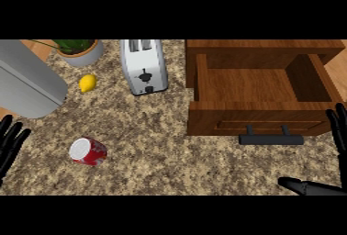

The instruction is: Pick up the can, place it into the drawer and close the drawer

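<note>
The can (87,151) stands just right of the open left hand (11,142), far from the open right hand (332,151).

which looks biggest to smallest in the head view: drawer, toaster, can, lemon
1. drawer, by far the largest.
2. toaster.
3. can.
4. lemon, smallest.
The can lies nearer the camera than the lemon, so that gap may be somewhat exaggerated.
</note>
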